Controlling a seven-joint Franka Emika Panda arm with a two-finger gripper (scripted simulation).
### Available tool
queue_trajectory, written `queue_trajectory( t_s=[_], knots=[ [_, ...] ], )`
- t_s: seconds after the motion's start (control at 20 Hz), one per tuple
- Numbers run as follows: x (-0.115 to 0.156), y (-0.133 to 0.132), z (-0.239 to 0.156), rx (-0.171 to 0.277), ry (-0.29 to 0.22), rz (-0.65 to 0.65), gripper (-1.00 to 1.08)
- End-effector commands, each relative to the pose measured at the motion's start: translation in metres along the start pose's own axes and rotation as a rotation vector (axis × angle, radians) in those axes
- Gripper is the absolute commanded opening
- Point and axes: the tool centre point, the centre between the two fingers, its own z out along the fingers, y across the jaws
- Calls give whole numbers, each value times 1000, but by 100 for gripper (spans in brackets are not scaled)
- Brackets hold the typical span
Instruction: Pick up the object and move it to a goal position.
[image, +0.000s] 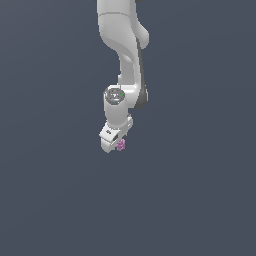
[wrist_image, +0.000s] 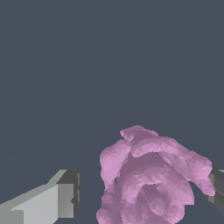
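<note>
The object (image: 121, 145) is a tiny pink-purple knobbly cluster at the tip of my white gripper (image: 115, 145), on the exterior view's right side of it. In the wrist view the object (wrist_image: 148, 183) fills the space between the two fingers of the gripper (wrist_image: 140, 192). One fingertip (wrist_image: 65, 194) stands apart from it with a narrow gap showing. The other fingertip (wrist_image: 216, 188) is at the object's edge and partly hidden behind it. The gripper looks open around the object.
A plain dark grey-blue surface (image: 200, 200) surrounds the gripper on all sides. The white arm (image: 122, 40) comes down from the top of the exterior view. No other objects or goal marker show.
</note>
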Motion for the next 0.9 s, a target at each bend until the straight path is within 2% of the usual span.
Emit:
queue_trajectory(
  t_s=[0.0,0.1,0.15,0.85],
  knots=[
    [0,1,5,-1,1,0,100],
    [0,1,6,-1,1,0,100],
    [0,1,6,-1,1,0,-100],
    [-1,4,2,-3,1,0,-100]
  ],
)
